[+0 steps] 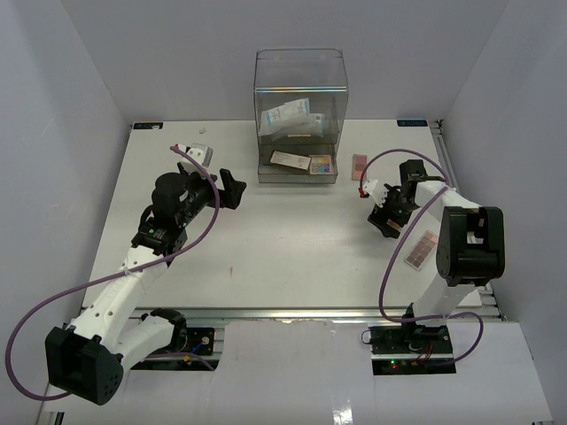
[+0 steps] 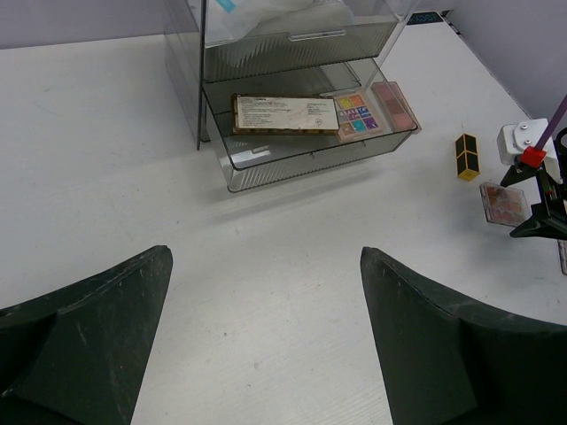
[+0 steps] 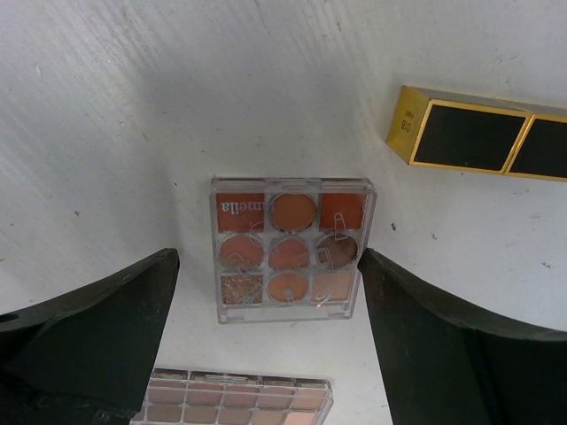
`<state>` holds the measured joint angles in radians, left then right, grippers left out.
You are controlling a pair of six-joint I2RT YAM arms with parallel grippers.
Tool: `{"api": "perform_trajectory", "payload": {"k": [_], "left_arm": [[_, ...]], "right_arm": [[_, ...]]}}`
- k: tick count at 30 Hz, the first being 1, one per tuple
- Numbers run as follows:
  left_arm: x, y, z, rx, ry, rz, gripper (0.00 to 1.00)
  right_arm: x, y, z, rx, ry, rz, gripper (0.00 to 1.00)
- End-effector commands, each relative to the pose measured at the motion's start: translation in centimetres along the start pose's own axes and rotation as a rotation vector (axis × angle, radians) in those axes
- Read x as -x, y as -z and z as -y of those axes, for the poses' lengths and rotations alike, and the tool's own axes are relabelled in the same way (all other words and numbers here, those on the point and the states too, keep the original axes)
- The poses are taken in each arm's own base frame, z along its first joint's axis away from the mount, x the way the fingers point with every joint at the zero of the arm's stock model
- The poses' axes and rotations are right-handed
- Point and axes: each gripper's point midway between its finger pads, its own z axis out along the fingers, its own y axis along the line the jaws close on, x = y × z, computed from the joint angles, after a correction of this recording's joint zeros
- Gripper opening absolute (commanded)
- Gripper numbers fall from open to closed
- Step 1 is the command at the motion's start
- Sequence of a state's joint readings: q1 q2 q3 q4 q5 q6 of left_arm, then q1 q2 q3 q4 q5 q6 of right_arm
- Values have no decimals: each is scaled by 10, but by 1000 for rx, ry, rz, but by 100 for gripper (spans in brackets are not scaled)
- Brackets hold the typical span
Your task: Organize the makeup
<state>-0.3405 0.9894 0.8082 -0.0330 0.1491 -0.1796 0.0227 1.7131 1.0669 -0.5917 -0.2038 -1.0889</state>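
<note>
**Counter Layout: Item Positions**

The drawer box (image 1: 299, 88) is standing at the back centre of the counter (image 1: 266, 257), its lower drawer (image 2: 292, 155) sticking out forward. Sachets (image 1: 288, 115) are lying in the upper drawer (image 2: 292, 40). In the lower drawer a flat carton (image 2: 285, 114) is lying left of a multi-pan palette (image 2: 357, 113). Another palette (image 1: 359, 166) is lying just beside that drawer's right side. Further right, a tube box (image 2: 467, 156) is sitting behind a nine-pan palette (image 3: 291, 248), with a long palette (image 1: 421, 249) lying nearest the front.

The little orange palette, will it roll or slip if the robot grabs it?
It probably won't roll: the little orange palette lies flat and square on the table. Its clear, shiny case looks smooth, so it might slip. It looks stiff, likely not floppy.
</note>
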Motion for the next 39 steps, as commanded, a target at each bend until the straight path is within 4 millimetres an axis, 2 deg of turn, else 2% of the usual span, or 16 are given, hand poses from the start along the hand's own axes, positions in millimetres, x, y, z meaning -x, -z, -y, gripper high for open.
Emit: {"api": "perform_trajectory", "payload": {"k": [1,7,14,19,23,29,35,39], "left_arm": [[1,1,-2,8,-15,9,98],[0,0,-1,1,-13,5,98],[-2,0,-2,8,-12,1,98],[-3,-2,-2,6,-12,-5,98],[-3,-1,-2,4,-12,-4,98],[-3,-1,-4,13,-15,-1,98],[-3,-1,-2,7,-15,-3,98],[-3,-1,-3,9,-14,-2,98]], "right_arm": [[2,2,13,-35,14,11,90],[13,18,19,-75,46,46,90],[11,12,18,-60,22,39,90],[16,18,19,-82,42,65,90],[1,14,30,-83,4,39,90],[-8,0,32,-41,-31,24,90],[-7,-7,30,-6,-46,49,92],[-5,-12,24,31,-44,65,98]]}}
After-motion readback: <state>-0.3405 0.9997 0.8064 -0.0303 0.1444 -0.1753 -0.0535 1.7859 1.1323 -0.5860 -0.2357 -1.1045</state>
